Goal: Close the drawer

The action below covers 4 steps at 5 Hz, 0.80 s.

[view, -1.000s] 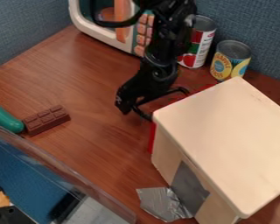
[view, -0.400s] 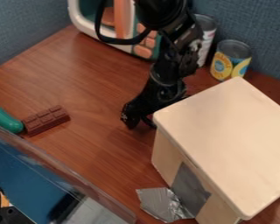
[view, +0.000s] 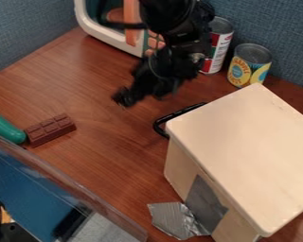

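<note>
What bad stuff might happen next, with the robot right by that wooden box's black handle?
The end effector is near the black handle, so it might snag it and tug the drawer open. The arm might also bump the red-and-green labelled can, which it partly overlaps in this view; that could knock over the yellow-labelled can close beside it.

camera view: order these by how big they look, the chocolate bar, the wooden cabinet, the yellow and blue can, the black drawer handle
1. wooden cabinet, by far the largest
2. yellow and blue can
3. chocolate bar
4. black drawer handle, a thin bar, smallest in visible area
</note>
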Each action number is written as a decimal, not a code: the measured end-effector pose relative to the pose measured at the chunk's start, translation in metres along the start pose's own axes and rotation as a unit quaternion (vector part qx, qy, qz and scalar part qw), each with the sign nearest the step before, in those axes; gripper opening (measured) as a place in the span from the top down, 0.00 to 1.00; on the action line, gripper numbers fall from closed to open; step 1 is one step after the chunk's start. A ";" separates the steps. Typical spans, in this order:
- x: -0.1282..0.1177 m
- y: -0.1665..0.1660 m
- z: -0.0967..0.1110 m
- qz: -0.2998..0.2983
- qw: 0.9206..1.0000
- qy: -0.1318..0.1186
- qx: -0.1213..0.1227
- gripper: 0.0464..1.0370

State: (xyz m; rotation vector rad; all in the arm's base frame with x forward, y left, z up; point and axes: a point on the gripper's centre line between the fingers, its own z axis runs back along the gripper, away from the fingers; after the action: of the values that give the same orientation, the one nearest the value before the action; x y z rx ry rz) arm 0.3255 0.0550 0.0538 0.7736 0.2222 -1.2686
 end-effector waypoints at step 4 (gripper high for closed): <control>-0.153 0.006 -0.011 0.175 0.978 -0.036 -0.112 0.04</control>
State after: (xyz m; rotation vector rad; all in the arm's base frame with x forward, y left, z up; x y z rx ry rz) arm 0.2857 0.1809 0.1325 0.5437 0.1582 -0.9183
